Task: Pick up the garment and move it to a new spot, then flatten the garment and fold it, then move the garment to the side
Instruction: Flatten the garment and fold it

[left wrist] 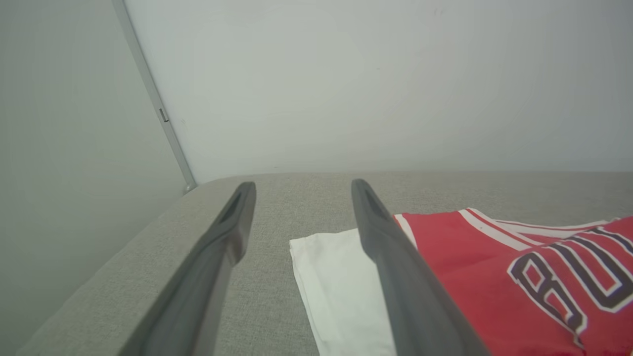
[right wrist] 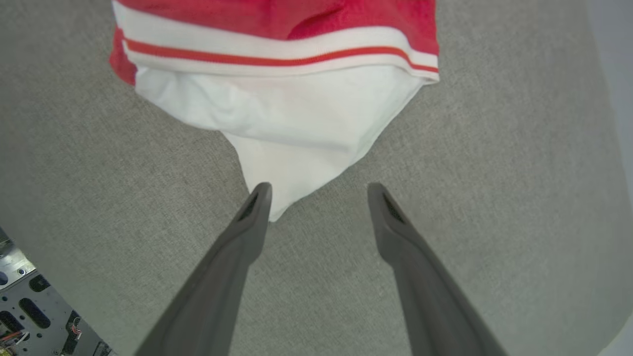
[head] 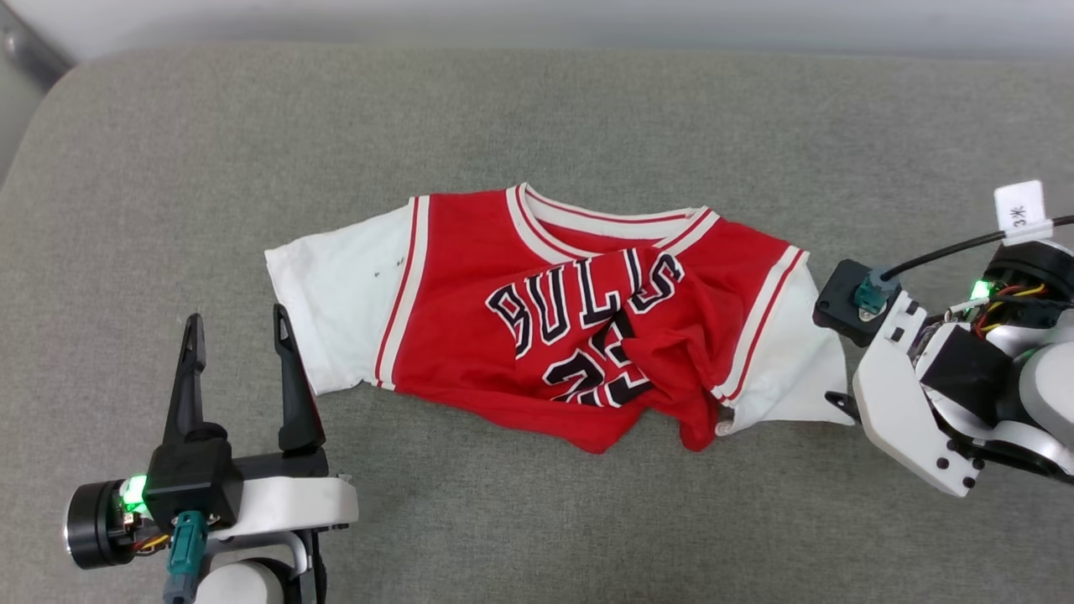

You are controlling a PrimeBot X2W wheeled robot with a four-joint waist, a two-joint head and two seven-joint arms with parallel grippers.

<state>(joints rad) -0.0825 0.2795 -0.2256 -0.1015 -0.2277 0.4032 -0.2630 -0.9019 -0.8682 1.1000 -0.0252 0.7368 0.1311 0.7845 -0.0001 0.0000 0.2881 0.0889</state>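
Head view: left tool (head: 237, 312) wide, empty.

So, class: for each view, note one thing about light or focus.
Head view: soft, even light, Bulls jersey lettering sharp. Left wrist view: left gripper blurred up close, pale wall featureless. Right wrist view: white sleeve crisp, right gripper slightly soft.

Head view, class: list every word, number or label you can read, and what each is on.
"BULLS": black letters on the garment chest.
The number beneath: creased, digits partly hidden, not surely readable.
Small white tag on the right arm's cable: too small to read.
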